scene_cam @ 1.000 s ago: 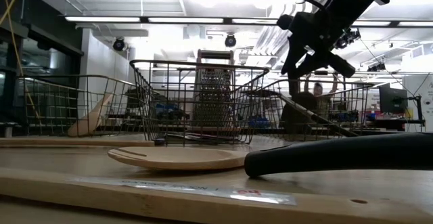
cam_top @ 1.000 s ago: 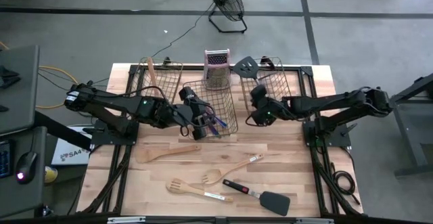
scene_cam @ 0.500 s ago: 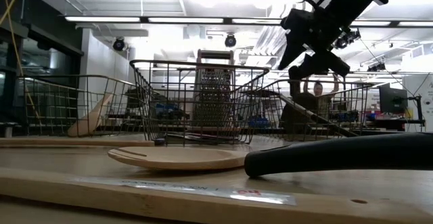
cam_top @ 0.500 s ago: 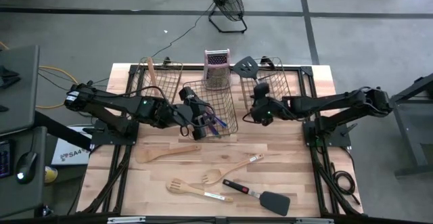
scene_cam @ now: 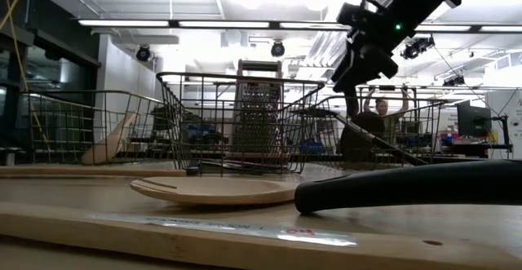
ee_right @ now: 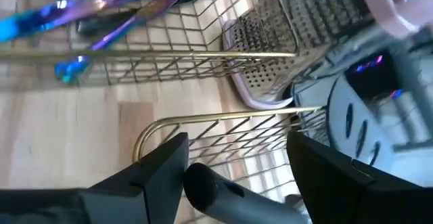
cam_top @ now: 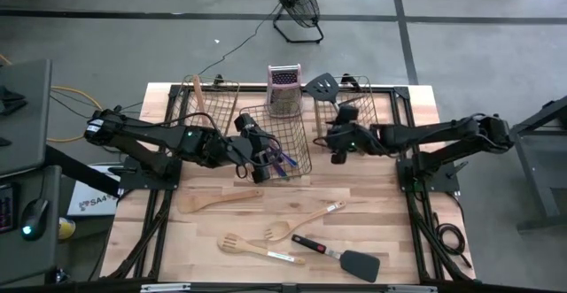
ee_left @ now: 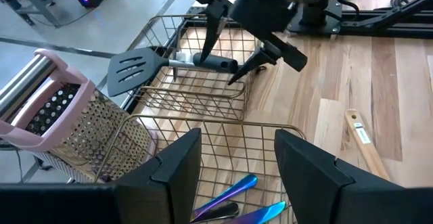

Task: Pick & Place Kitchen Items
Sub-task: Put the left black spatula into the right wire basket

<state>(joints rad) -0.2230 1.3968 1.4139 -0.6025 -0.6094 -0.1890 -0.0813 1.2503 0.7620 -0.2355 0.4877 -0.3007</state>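
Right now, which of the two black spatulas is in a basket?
The black slotted spatula lies in the right basket, its blade over the rim. The other black spatula lies on the table.

I see a pink-topped box grater upright at the counter's far edge among three wire baskets, a floor fan beyond, a person in the room behind.

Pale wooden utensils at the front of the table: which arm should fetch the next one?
Left, probably. The right gripper is open and empty above the right wire basket, where the black slotted spatula lies. The left gripper hangs open over the middle wire basket holding iridescent cutlery.
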